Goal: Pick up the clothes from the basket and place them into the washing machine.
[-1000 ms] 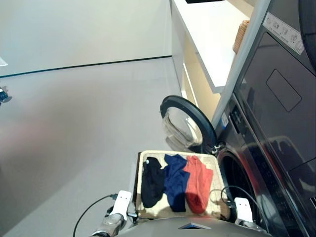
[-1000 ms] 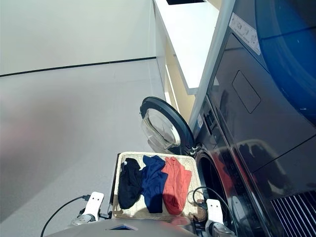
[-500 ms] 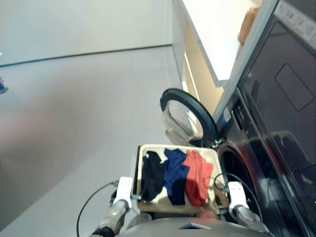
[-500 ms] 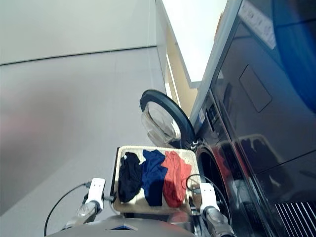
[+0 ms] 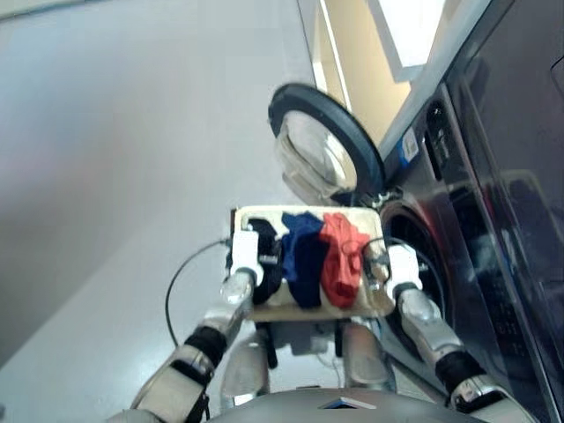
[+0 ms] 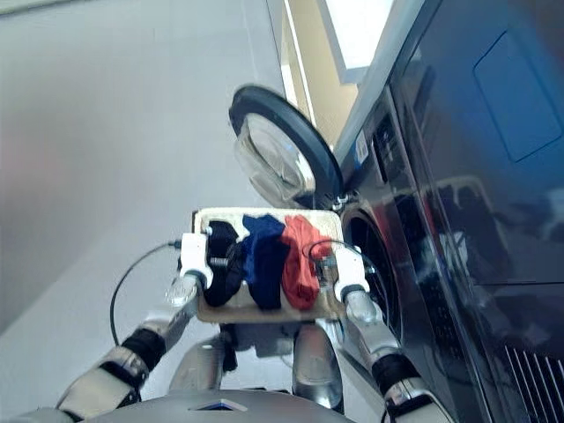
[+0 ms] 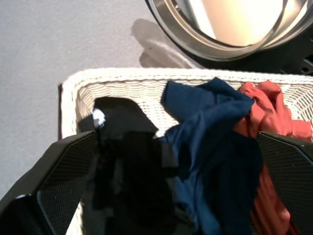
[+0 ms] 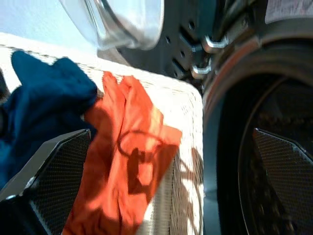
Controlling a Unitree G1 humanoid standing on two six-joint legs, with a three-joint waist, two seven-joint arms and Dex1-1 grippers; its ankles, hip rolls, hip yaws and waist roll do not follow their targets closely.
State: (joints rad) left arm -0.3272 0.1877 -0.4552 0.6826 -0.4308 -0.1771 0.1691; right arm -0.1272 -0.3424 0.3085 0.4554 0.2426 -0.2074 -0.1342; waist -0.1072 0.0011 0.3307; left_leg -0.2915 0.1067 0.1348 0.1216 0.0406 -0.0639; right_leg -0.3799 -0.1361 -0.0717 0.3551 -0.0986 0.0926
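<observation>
The left gripper [image 7: 171, 196] has its two black mesh-faced fingers spread wide apart, holding nothing; in the left wrist view they frame the black garment [image 7: 129, 176] and the navy blue garment [image 7: 215, 147] lying beneath them. The right gripper [image 8: 166, 196] is likewise spread wide with nothing between its fingers, which in the right wrist view flank the red-orange garment [image 8: 127, 161] and the cream rim next to the drum mouth.

In the head views both grippers sit in the lower middle of the frame, the left one [image 5: 245, 256] over the left edge of the shallow pale cream woven wicker basket [image 5: 264, 214], the right one [image 5: 398, 264] over its right edge. The three garments lie side by side inside the basket, black at picture left, navy in the centre, red-orange [image 5: 339, 264] at picture right, their edges overlapping.

Just right of the basket stands the large dark grey glossy front-loading washing machine [image 5: 493, 264], filling the right side of the frame, its round drum mouth [image 8: 264, 161] uncovered. Its round glass porthole door [image 5: 322, 145] is swung out and stands above the basket in the upper middle of the frame. A pale grey floor [image 5: 115, 159] covers the left half.
</observation>
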